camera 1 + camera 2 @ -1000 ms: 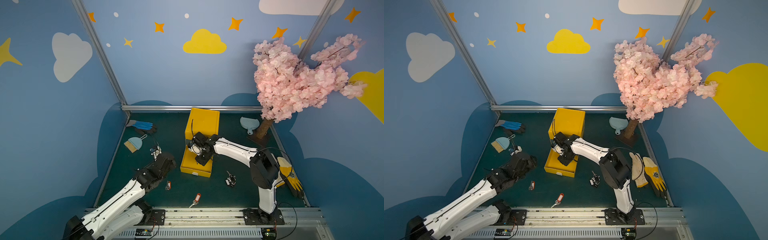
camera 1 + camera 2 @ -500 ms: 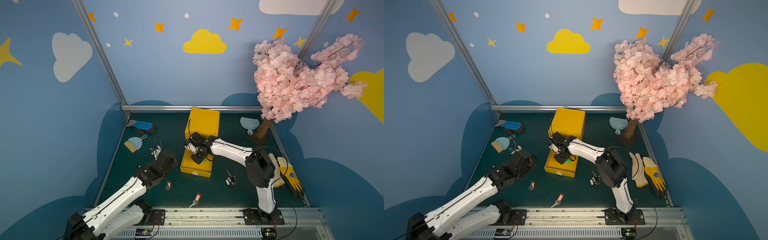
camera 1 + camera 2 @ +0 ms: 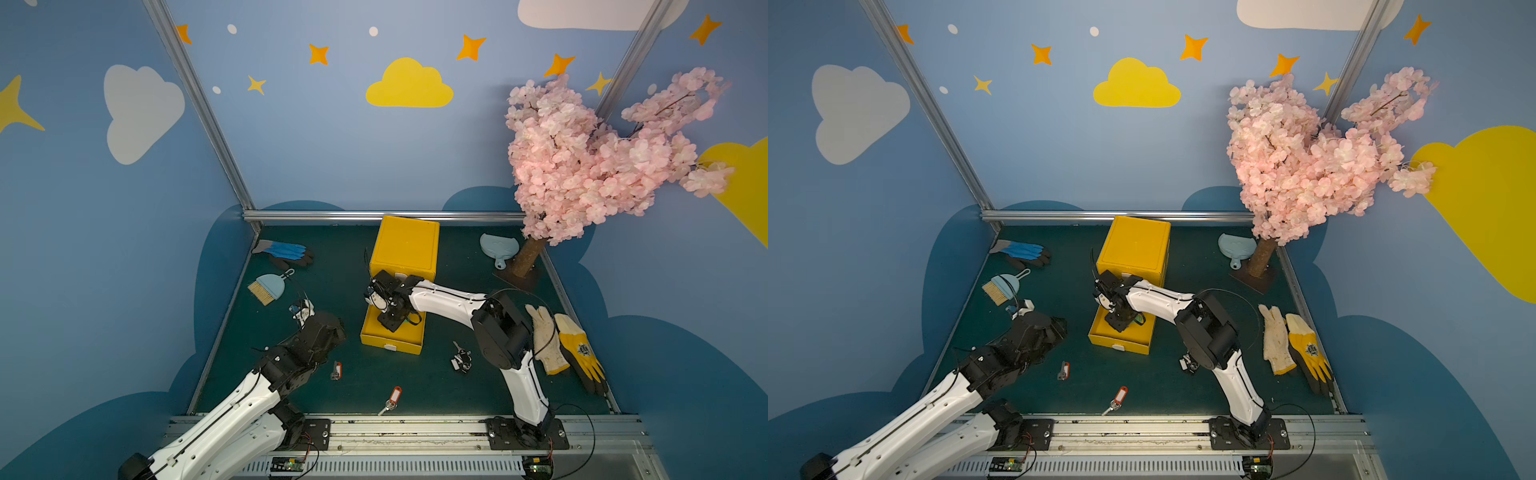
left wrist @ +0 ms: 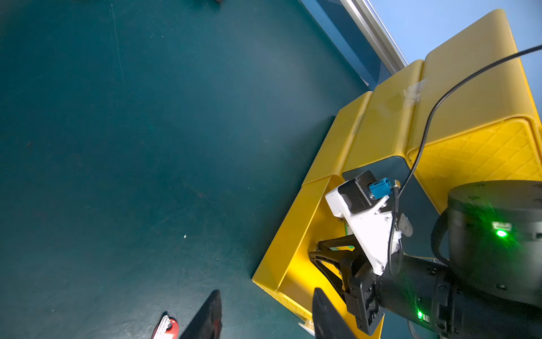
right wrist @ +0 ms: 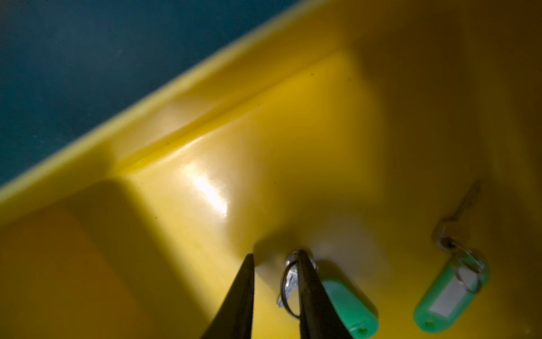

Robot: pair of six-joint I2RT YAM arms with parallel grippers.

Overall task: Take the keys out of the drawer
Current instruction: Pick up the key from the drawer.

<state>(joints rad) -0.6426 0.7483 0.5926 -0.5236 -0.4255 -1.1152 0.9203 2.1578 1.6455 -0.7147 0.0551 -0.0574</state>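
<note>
Two green-tagged keys (image 5: 349, 305) in drawer (image 5: 264, 146), white label (image 5: 448, 299) blurred

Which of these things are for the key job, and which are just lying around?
For the job: drawer, two green-tag keys inside it, two red-tag keys and a key bunch out on the mat.
Just lying about: blue glove, brush, dustpan, tree, white glove, yellow glove.

I count two silver metal keys with green plastic tags (image 5: 349, 306) (image 5: 451, 299), two silver keys with orange-red tags (image 3: 337, 369) (image 3: 395, 395) and one black-and-white key bunch (image 3: 461, 360). There are three gloves: one blue-and-black glove (image 3: 286, 251), one white knit glove (image 3: 545, 337) and one yellow glove (image 3: 580, 350). I also count one yellow plastic drawer cabinet (image 3: 405, 245), one blue hand brush (image 3: 266, 286), one pale blue dustpan (image 3: 497, 247) and one pink blossom tree (image 3: 602, 162).
</note>
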